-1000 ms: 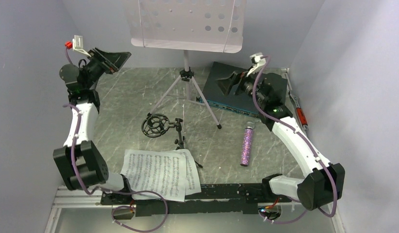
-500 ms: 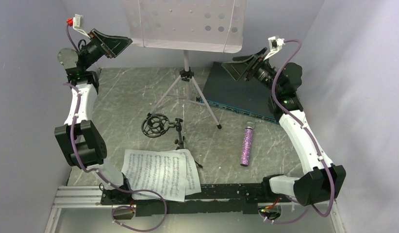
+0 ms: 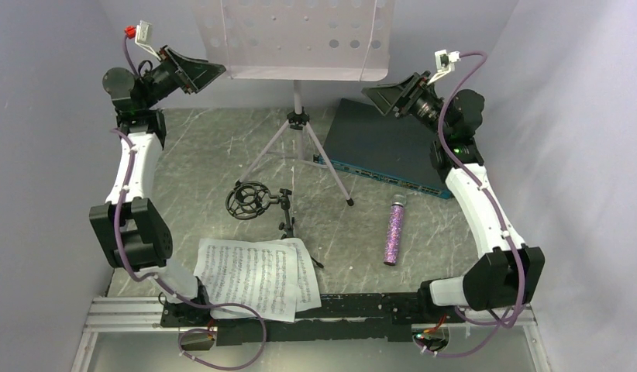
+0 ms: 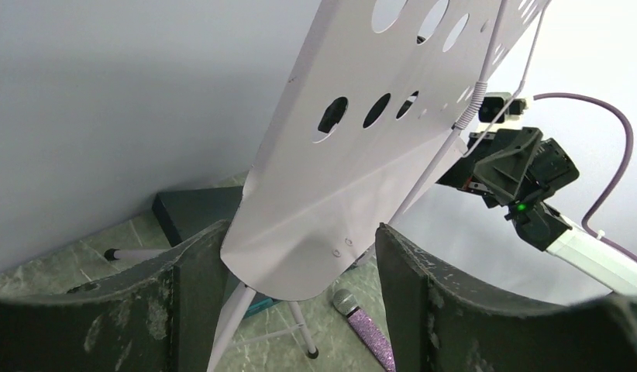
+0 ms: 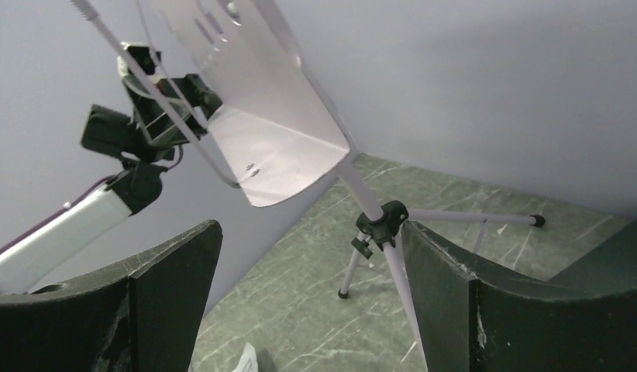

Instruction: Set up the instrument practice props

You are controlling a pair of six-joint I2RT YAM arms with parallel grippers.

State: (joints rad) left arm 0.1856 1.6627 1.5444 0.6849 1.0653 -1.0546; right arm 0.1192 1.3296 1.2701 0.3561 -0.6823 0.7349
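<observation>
The pale lilac music stand (image 3: 300, 39) stands on its tripod (image 3: 297, 120) at the back. My left gripper (image 3: 203, 74) is open at the desk's lower left corner, which sits between the jaws in the left wrist view (image 4: 315, 232). My right gripper (image 3: 381, 97) is open just off the lower right corner (image 5: 277, 155). Two white sheet-music pages (image 3: 253, 277) lie overlapped at the front. The glittery purple microphone (image 3: 394, 231) lies at the right. The small black tripod with ring mount (image 3: 257, 201) stands in the middle.
A flat dark grey-teal box (image 3: 385, 147) lies at the back right, below my right gripper. The stand's tripod legs (image 3: 331, 174) spread over the table's middle. Grey walls close in on the back and both sides.
Both arms have risen and swung in toward the stand's desk. The right gripper has lifted from over the box to the desk's right corner; the left has reached the left corner.
</observation>
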